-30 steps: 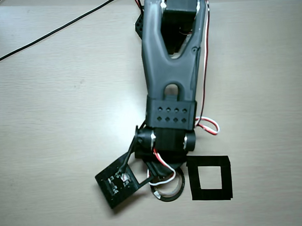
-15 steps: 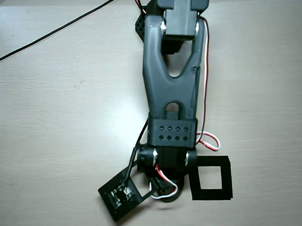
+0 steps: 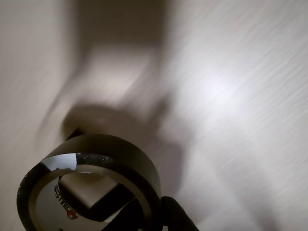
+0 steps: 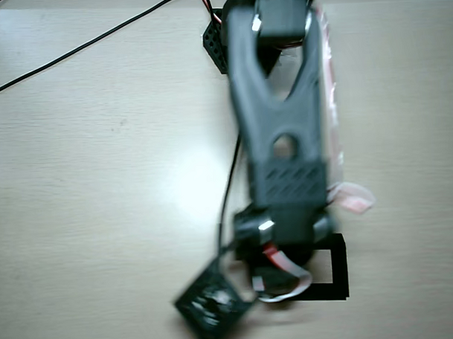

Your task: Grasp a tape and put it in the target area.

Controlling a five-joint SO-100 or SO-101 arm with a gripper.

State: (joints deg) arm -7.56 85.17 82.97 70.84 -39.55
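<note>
In the wrist view the tape (image 3: 120,150) fills the lower left: a dark-rimmed ring with a pale inner core. It hangs above the blurred tabletop and casts a shadow there. My gripper (image 3: 144,211) is shut on its wall, with one black finger (image 3: 175,219) outside the ring and a dark part inside it. In the overhead view the arm (image 4: 281,130) reaches down the picture and its wrist covers the tape. The gripper (image 4: 278,275) is over the left part of the target area (image 4: 339,266), a square of black tape strips whose right and bottom sides show.
The black camera board (image 4: 212,304) sticks out to the lower left of the wrist. Black cables (image 4: 95,40) run across the table's top left. A pale pink wire sleeve (image 4: 352,197) hangs along the arm's right side. Light wooden tabletop (image 4: 101,203) lies to the left.
</note>
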